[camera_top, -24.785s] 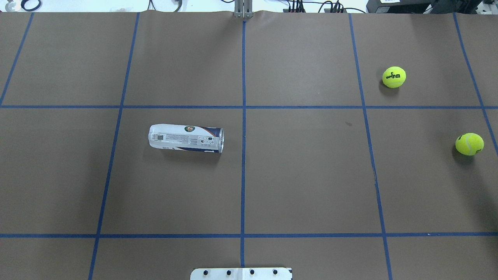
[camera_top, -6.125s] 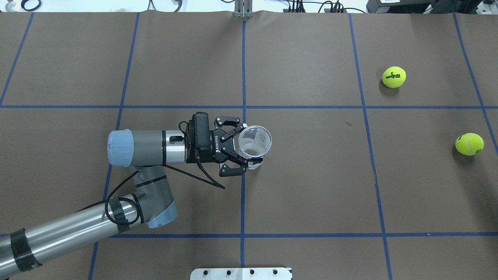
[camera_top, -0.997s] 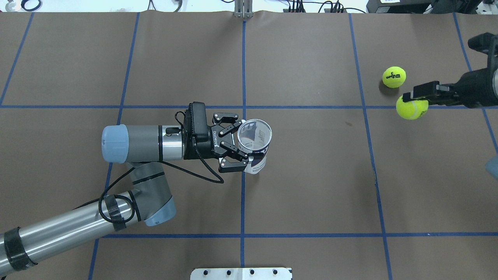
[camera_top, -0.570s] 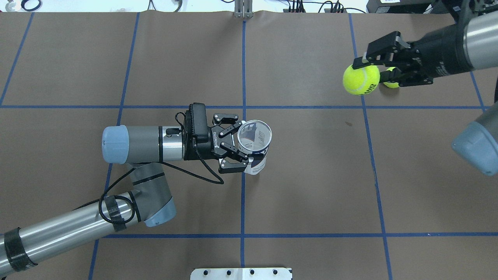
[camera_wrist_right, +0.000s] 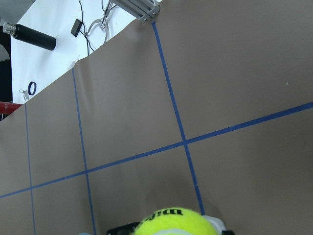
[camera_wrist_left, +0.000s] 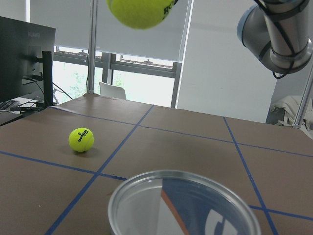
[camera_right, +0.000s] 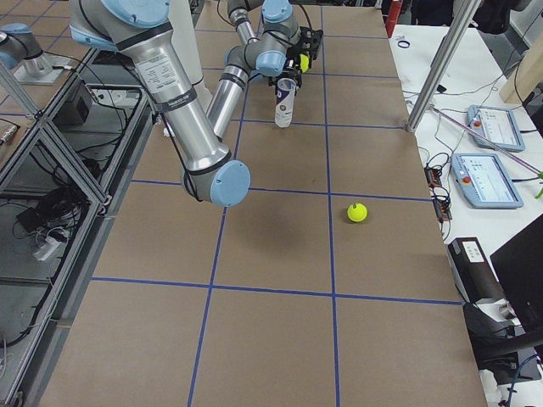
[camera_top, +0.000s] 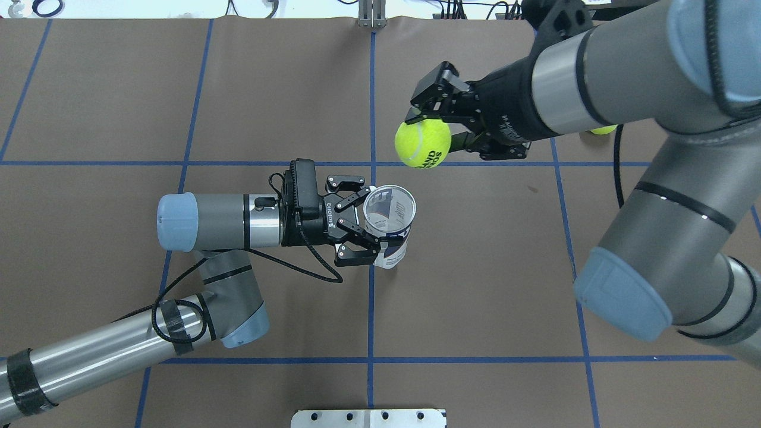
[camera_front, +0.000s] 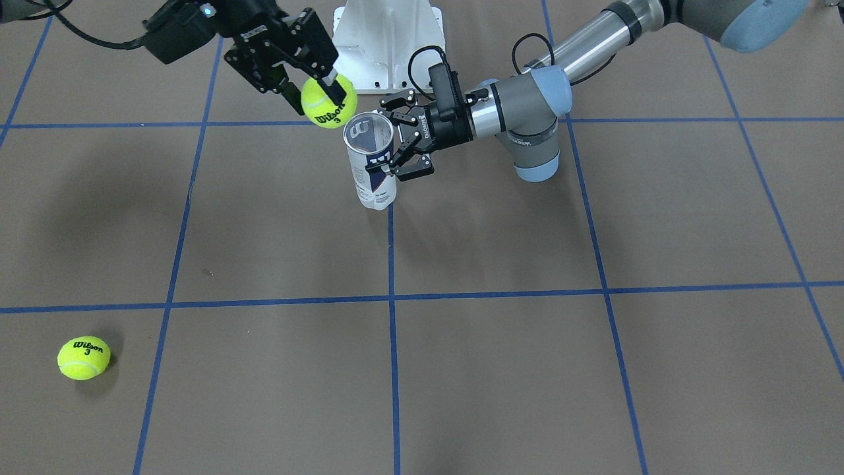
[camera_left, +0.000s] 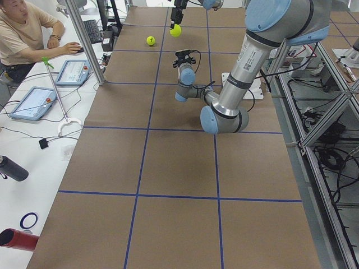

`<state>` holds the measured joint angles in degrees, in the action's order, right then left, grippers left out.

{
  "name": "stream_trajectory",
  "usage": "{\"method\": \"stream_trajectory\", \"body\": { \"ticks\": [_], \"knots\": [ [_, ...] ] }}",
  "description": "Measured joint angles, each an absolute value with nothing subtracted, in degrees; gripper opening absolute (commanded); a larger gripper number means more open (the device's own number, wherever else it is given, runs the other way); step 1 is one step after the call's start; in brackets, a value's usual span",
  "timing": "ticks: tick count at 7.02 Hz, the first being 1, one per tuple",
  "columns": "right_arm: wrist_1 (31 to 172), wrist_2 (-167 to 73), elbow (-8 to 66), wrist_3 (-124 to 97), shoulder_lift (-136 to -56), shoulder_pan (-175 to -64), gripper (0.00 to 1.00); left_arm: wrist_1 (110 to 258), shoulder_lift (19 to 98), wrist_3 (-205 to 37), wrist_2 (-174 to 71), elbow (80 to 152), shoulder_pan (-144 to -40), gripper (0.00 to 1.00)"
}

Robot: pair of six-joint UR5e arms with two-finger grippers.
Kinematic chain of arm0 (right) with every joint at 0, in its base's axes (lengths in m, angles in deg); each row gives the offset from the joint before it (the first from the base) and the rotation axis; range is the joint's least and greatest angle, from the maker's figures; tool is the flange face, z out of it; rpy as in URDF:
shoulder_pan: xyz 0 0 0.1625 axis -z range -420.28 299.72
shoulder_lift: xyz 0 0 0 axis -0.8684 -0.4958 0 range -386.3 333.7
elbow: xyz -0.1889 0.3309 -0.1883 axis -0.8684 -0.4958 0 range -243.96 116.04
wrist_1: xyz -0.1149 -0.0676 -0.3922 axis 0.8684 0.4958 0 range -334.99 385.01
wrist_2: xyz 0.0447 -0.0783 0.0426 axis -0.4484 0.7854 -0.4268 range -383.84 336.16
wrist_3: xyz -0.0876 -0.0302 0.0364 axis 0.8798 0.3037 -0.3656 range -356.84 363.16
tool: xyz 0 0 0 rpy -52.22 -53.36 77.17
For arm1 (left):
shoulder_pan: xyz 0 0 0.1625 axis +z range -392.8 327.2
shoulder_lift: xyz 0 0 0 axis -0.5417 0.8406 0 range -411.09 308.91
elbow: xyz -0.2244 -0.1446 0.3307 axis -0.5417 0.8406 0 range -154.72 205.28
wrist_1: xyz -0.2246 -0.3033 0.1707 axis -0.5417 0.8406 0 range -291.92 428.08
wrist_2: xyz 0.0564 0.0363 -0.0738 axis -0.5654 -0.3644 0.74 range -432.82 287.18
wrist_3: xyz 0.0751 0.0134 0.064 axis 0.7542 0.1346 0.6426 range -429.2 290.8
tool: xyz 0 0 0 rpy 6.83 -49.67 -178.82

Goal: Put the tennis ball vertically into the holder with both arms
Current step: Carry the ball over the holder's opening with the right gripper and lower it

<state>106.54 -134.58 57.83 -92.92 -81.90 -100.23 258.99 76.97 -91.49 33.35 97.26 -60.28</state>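
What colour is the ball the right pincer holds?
Ball: yellow-green, black Wilson lettering; front-facing view shows it best.

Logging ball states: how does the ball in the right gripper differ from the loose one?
The gripped ball hangs in the right gripper above the table; the loose ball rests on it. The gripped ball is near the holder's open mouth; the loose ball lies far from it. Both are yellow-green, printed Wilson 3.

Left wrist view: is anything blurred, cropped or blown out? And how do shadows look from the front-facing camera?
Left wrist view: the can rim up close is slightly soft, the raised ball is cut by the top edge, the windows are bright; the loose ball is sharp. Front-facing view: shadows on the table are faint and diffuse.
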Motion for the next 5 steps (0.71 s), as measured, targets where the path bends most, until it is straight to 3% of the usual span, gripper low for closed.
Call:
{"method": "stream_trajectory", "body": {
  "ticks": [5],
  "knots": [
    [116.0,-124.2,57.2,-93.1,-78.8,-92.2,0.0,259.0,77.2,-91.5,33.4,97.3,-60.2,0.83]
  ]
}}
